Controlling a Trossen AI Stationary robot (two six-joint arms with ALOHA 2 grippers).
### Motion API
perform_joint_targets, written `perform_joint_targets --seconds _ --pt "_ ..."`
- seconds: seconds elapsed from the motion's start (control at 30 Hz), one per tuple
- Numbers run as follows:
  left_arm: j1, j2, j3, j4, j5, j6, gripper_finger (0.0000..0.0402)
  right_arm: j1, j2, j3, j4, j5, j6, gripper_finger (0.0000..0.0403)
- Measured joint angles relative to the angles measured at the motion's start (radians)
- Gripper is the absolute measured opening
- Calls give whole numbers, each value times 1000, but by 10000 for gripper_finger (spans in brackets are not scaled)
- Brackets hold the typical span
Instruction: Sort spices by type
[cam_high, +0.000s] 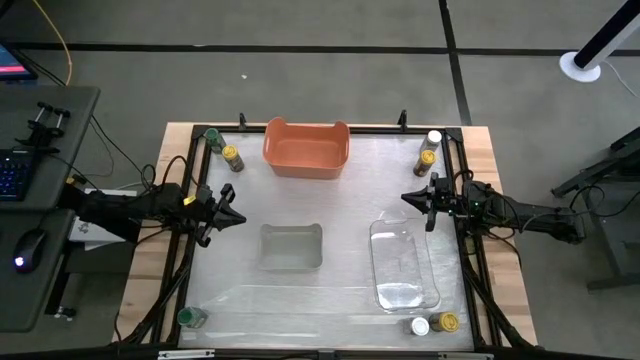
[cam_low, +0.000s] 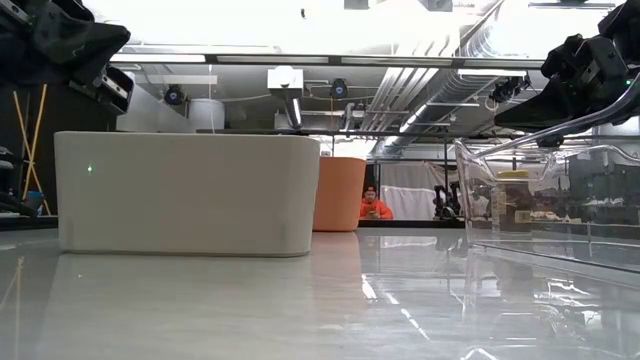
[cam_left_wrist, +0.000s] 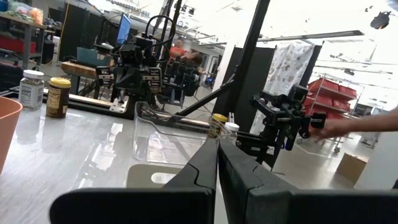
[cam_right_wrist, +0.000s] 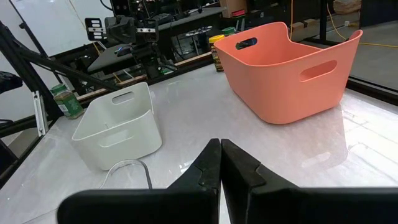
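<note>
Small spice jars stand upright in the table's corners. At the far left stand a green-capped jar (cam_high: 213, 138) and a yellow-capped jar (cam_high: 232, 157). At the far right are a white-capped jar (cam_high: 433, 140) and a yellow-capped jar (cam_high: 427, 158). A green-capped jar (cam_high: 190, 318) is at the near left, and a white-capped jar (cam_high: 420, 326) and a yellow-capped jar (cam_high: 446, 323) are at the near right. My left gripper (cam_high: 235, 215) (cam_left_wrist: 217, 144) hovers shut over the table's left side. My right gripper (cam_high: 408, 197) (cam_right_wrist: 220, 144) hovers shut over the right side. Both are raised and hold nothing.
An orange bin (cam_high: 305, 148) sits at the far middle. A grey bin (cam_high: 291, 247) is in the centre, with a clear tray (cam_high: 402, 265) to its right. A black frame runs along the table's edges. A person's hand (cam_left_wrist: 336, 127) shows beyond the table's right side.
</note>
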Motion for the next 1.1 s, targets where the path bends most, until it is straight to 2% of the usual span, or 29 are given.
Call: perform_joint_targets --seconds 0.27,0.37,0.43,0.5,0.6,0.67,0.73,0.8,0.97,1.1 --pt "0 0 0 0 0 0 3 0 0 0 2 2 0 0" --pt "0 0 0 0 0 0 3 0 1 0 65 34 36 0" --pt "0 0 0 0 0 0 3 0 3 -1 233 79 185 0" --pt "0 0 0 0 0 0 3 0 8 -1 447 184 294 0" --pt "0 0 0 0 0 0 3 -1 36 1 735 306 299 0" --pt "0 0 0 0 0 0 3 -12 73 24 807 331 278 0" --pt "0 0 0 0 0 0 3 -39 123 80 749 344 307 0" --pt "0 0 0 0 0 0 3 -79 195 163 604 340 364 0" --pt "0 0 0 0 0 0 3 -242 446 440 154 290 477 0" --pt "0 0 0 0 0 0 3 -445 657 675 -252 246 517 0"
